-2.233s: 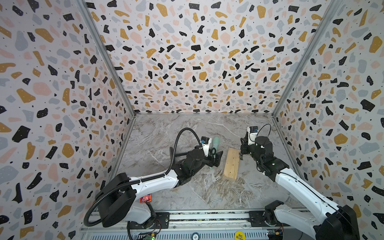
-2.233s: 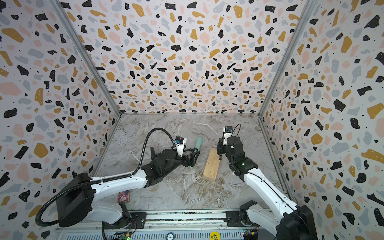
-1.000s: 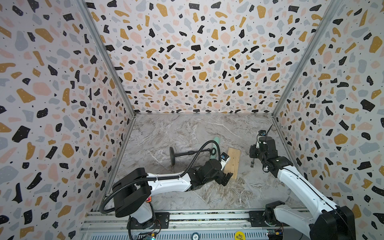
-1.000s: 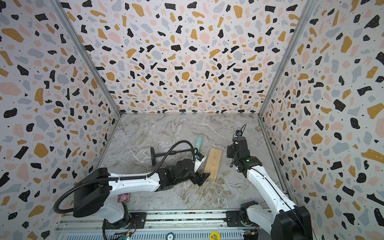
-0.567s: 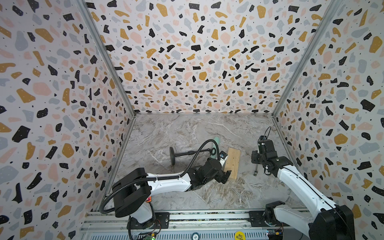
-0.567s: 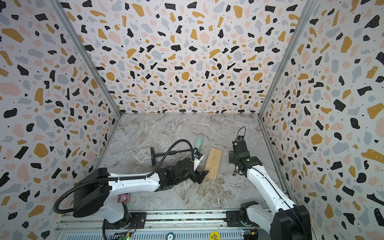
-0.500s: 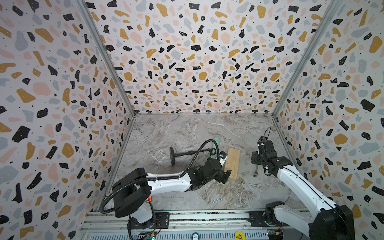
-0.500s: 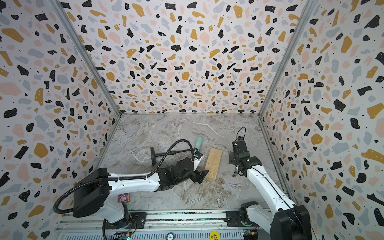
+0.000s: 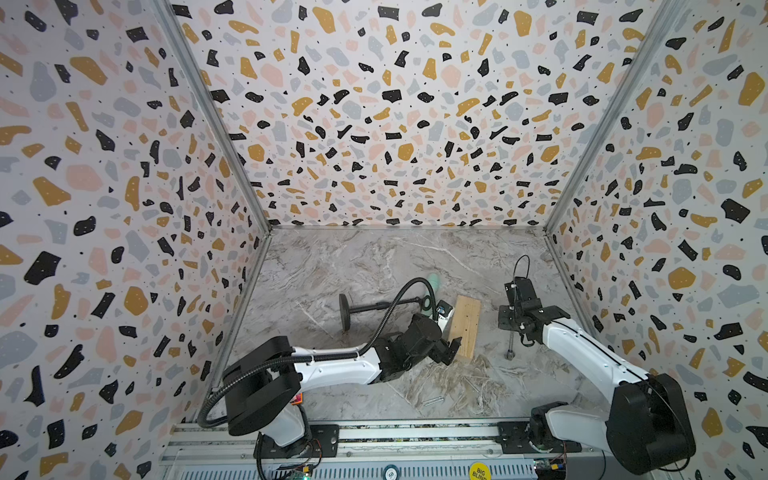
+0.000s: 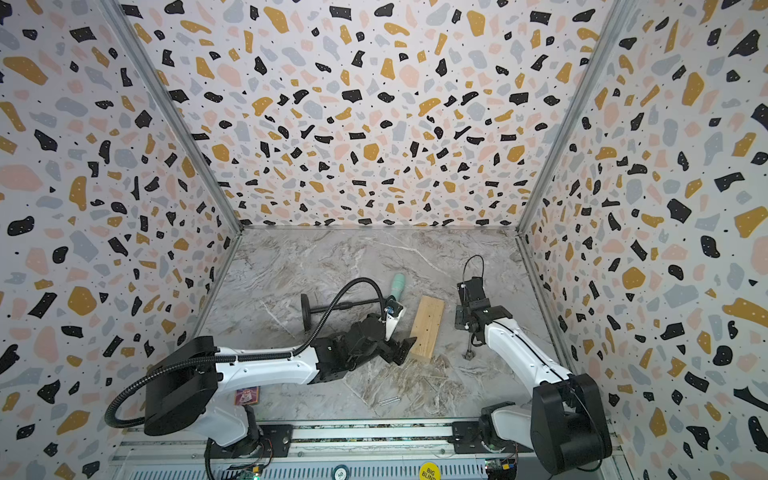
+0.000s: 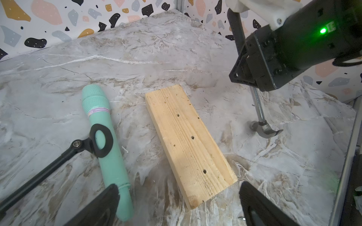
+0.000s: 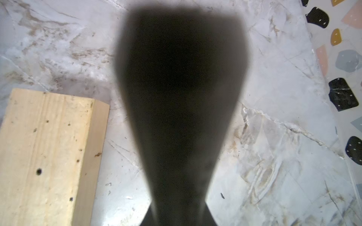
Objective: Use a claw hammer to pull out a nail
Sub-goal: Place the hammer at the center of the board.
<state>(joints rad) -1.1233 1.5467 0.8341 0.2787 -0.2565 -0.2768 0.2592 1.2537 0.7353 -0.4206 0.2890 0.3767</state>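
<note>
The claw hammer (image 11: pixel 258 109) stands head-down on the counter (image 9: pixel 374 257) near its right edge, its handle clamped in the right gripper (image 9: pixel 512 322). Mid-counter lies the wooden block (image 9: pixel 465 326), with the left gripper (image 11: pixel 177 207) spread wide at its near end. Leftward lie a disc-ended black rod (image 9: pixel 376 307) and a mint-green tool (image 11: pixel 103 140).

Yellow round sticker (image 9: pixel 480 472) on front rail (image 9: pixel 415 434), at bottom edge of both top views: "BIG BLIND", lower rim cut off.
Small round disc (image 10: pixel 340 473) on same rail: "50", legible in a top view only.
Purple band (image 11: pixel 98 112) around mint-green tool (image 11: pixel 109 156): tiny print, unreadable.
Small coloured card (image 10: pixel 247 395) flat on table (image 9: pixel 353 257) near rail: print too small to read.
</note>
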